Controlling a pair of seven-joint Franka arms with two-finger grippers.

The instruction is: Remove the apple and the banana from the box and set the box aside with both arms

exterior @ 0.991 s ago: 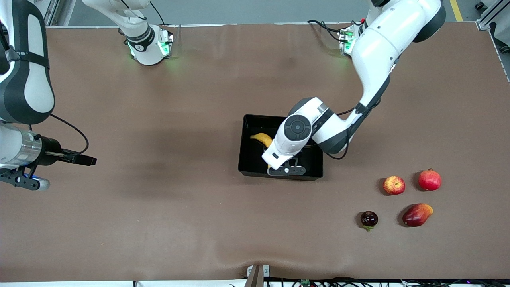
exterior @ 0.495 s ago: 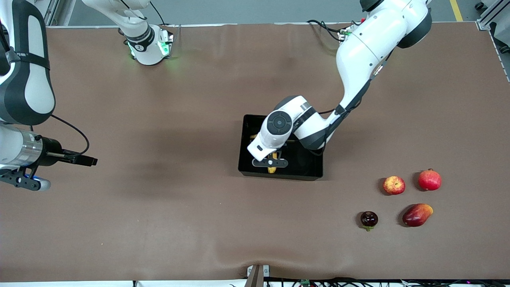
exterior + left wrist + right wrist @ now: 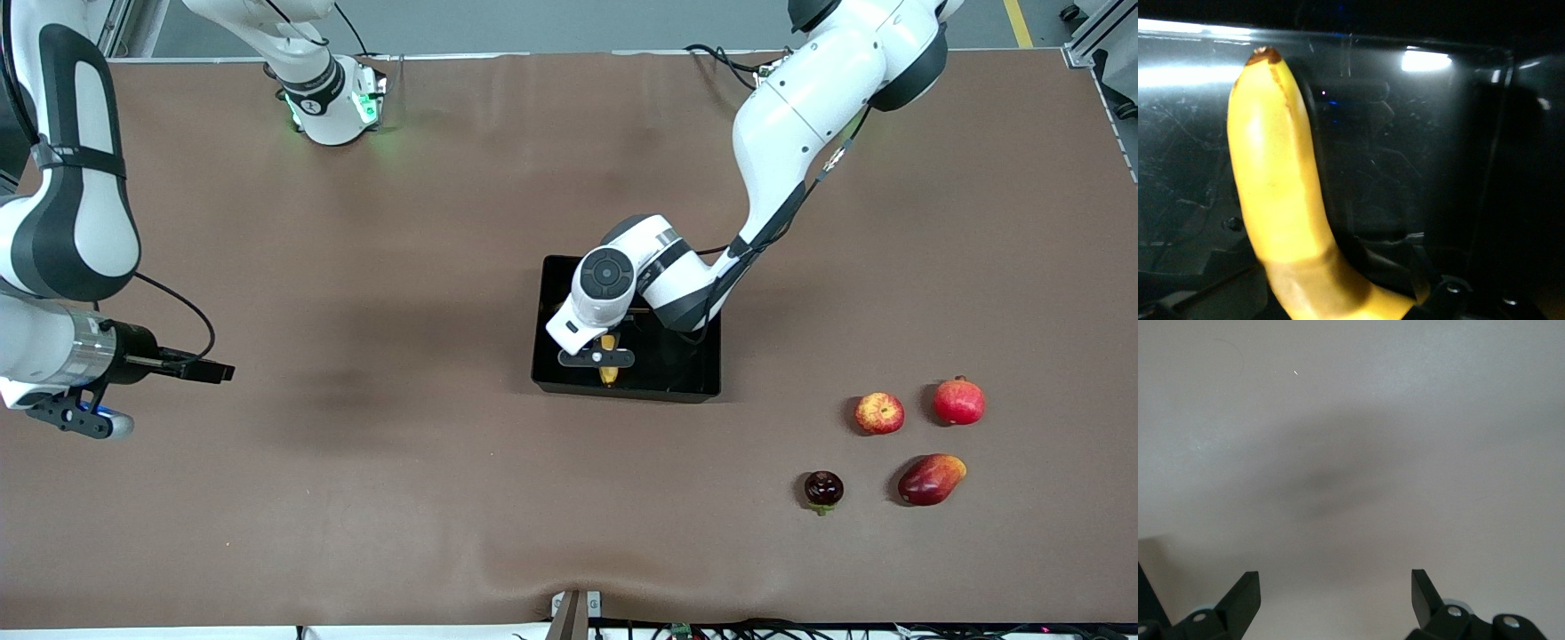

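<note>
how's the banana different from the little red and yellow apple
The banana is long, curved and plain yellow; the apple is small, round and red-and-yellow. The banana lies in the black tray under the left gripper; the apple sits on the bare table toward the left arm's end. Both are fruits.

Front camera sits high, facing the arm bases along the frame's top, covering the whole table [image 3: 356,498]. Left wrist camera looks close into the box [image 3: 685,378] at the banana [image 3: 1281,200], shared with front. Right wrist camera faces bare table.
</note>
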